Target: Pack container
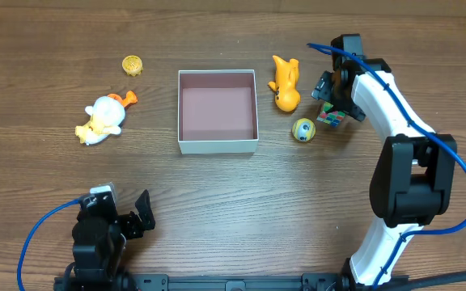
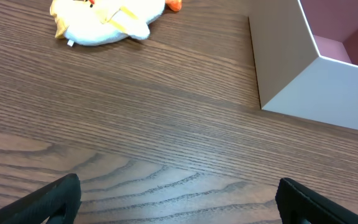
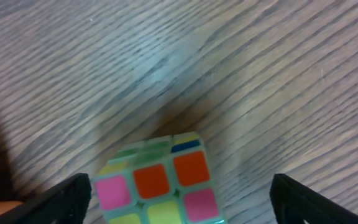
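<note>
The container [image 1: 217,145] is a square white box with a pink-brown inside, at the table's middle; its corner shows in the left wrist view [image 2: 303,87]. My right gripper [image 1: 330,101] is open over a colourful puzzle cube [image 1: 331,115], which lies between the fingers in the right wrist view [image 3: 160,183] without being gripped. An orange animal toy [image 1: 285,84] and a yellow ball [image 1: 302,130] lie right of the box. A white and yellow duck plush [image 1: 101,120] lies left of it, also in the left wrist view [image 2: 104,22]. My left gripper [image 1: 128,214] is open and empty near the front edge.
A small yellow round toy [image 1: 133,65] lies at the back left. The right arm [image 1: 403,162] reaches from the front right up along the right side. Bare wooden table [image 1: 241,210] lies in front of the box.
</note>
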Available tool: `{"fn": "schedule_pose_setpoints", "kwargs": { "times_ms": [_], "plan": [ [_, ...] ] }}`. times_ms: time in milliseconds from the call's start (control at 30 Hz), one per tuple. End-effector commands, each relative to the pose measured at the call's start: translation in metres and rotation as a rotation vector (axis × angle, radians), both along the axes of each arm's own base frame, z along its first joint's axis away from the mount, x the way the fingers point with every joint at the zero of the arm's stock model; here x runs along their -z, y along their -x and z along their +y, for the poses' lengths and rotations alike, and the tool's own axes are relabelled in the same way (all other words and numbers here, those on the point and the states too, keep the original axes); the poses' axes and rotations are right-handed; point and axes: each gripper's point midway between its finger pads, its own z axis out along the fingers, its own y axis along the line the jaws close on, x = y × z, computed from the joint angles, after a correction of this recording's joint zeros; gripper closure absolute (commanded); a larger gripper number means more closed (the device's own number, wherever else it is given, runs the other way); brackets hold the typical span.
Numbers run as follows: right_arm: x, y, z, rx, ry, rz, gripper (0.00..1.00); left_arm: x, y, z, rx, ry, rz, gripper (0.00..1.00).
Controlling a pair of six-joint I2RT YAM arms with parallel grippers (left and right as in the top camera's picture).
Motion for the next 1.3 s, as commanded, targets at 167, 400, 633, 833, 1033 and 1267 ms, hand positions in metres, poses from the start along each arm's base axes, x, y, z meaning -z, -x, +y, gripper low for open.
{"fn": "schedule_pose_setpoints", "kwargs": {
  "times_ms": [167, 400, 633, 833, 1033, 1267],
  "plan": [
    [0.005, -0.008, 0.002, -0.063, -0.056, 0.000, 0.05, 0.003, 0.000, 0.000, 0.009, -0.013, 0.000, 0.00],
    [0.018, -0.003, 0.006, -0.067, -0.078, 0.041, 0.08, 0.003, 0.000, 0.000, 0.009, -0.013, 0.000, 0.00],
    [0.019, -0.002, 0.012, -0.074, -0.110, 0.048, 0.18, 0.003, 0.000, 0.000, 0.009, -0.013, 0.000, 0.00],
    [0.020, -0.001, 0.014, -0.072, -0.124, 0.049, 0.19, 0.003, 0.000, 0.000, 0.009, -0.013, 0.000, 0.00],
    [0.021, -0.002, 0.015, -0.074, -0.130, 0.049, 0.15, 0.003, 0.000, 0.000, 0.009, -0.013, 0.000, 0.00],
    [0.021, 0.000, 0.015, -0.074, -0.130, 0.053, 0.25, 0.003, 0.000, 0.000, 0.009, -0.013, 0.000, 0.00]
  ]
}}
